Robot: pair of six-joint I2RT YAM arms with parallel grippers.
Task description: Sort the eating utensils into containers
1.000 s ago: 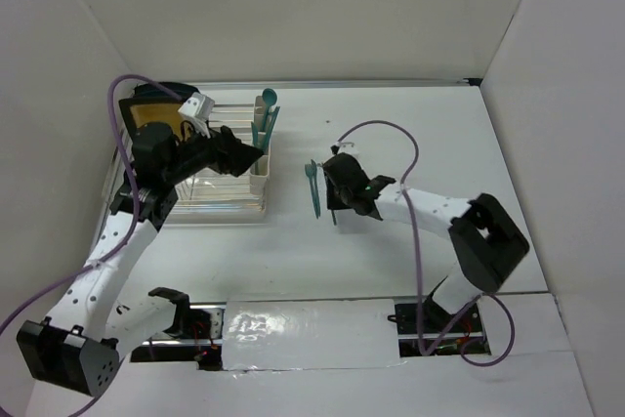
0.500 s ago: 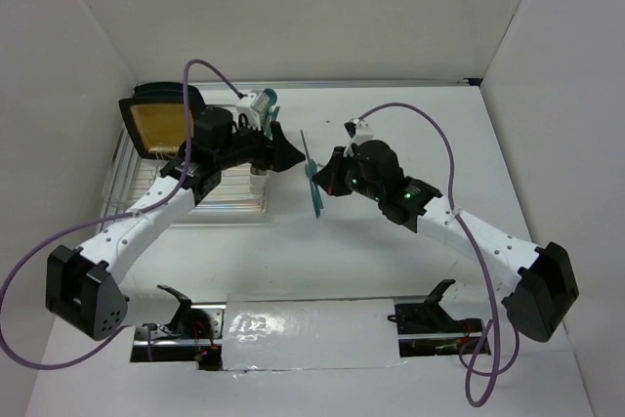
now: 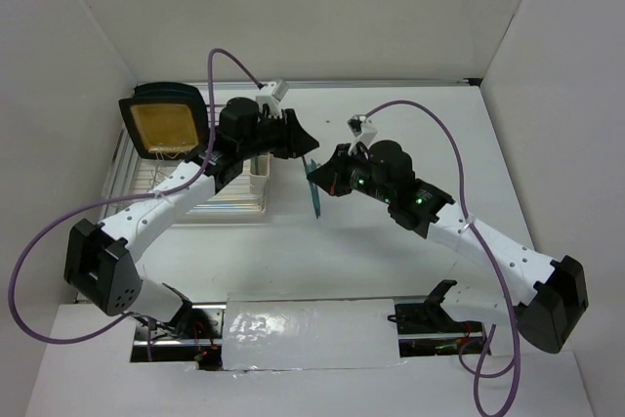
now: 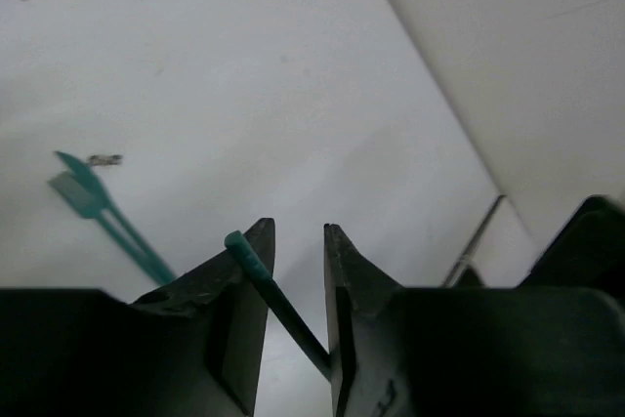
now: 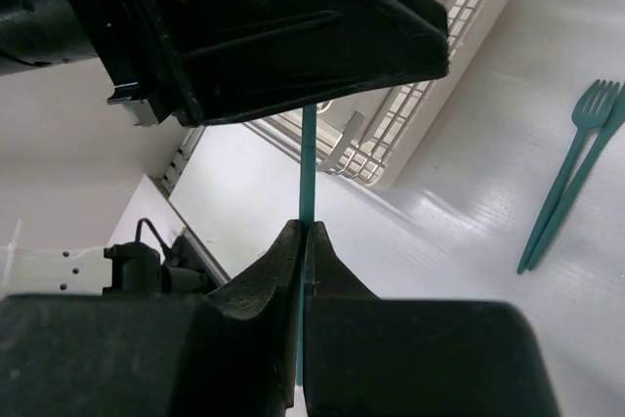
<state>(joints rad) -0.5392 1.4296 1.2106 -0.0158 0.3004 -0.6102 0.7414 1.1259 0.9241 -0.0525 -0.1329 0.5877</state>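
Note:
My right gripper [image 3: 327, 181] is shut on a teal utensil [image 5: 307, 158] and holds its thin handle upright above the table. My left gripper [image 3: 309, 146] has come over from the rack. Its jaws stand a narrow gap apart, and the handle's free end [image 4: 256, 269] crosses that gap at a slant. Two more teal utensils [image 3: 316, 200] lie side by side on the table below, and one shows as a fork in the right wrist view. The cream-white containers [image 3: 260, 179] stand at the rack's right end, partly hidden under my left arm.
A wire dish rack [image 3: 210, 200] sits at the left. A black-rimmed yellow plate [image 3: 163, 125] stands at its far left corner. White walls close in the table at the back and both sides. Purple cables loop above both arms.
My left arm has swung right from the rack to the held utensil. Its jaws have narrowed from wide open around the handle. My right arm lifted the utensil and stretched out.

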